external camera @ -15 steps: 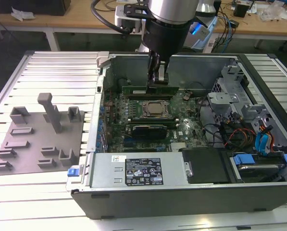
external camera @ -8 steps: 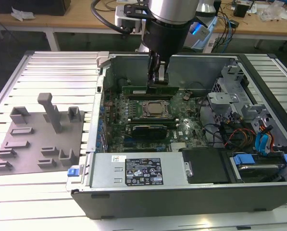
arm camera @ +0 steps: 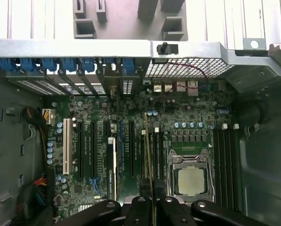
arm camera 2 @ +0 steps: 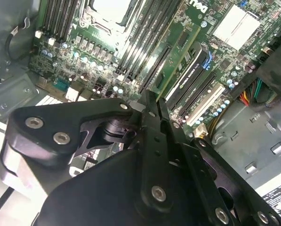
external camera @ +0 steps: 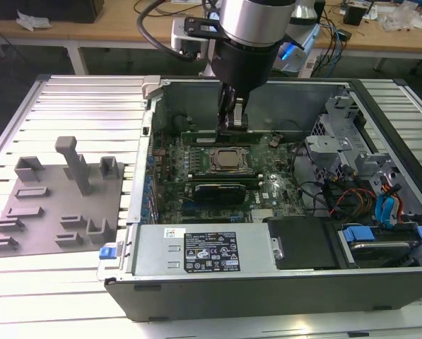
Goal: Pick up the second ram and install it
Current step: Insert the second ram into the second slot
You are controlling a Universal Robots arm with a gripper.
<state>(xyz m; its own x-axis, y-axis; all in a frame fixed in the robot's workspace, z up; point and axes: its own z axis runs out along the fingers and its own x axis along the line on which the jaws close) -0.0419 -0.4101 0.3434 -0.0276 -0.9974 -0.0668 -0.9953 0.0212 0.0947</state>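
The gripper (arm camera: 152, 200) pinches the second ram (arm camera: 147, 155) edge-on just beside the processor (arm camera: 190, 181); pickup looks done; seating apparently remains unfinished.

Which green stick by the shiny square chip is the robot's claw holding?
The second ram, standing on edge between the gripper's fingers. The other stick already sits in its slot, untouched.

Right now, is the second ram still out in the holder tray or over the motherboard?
Over the motherboard: the second ram stands on edge between the gripper fingers, beside the CPU socket. Whether it is seated, cannot tell.
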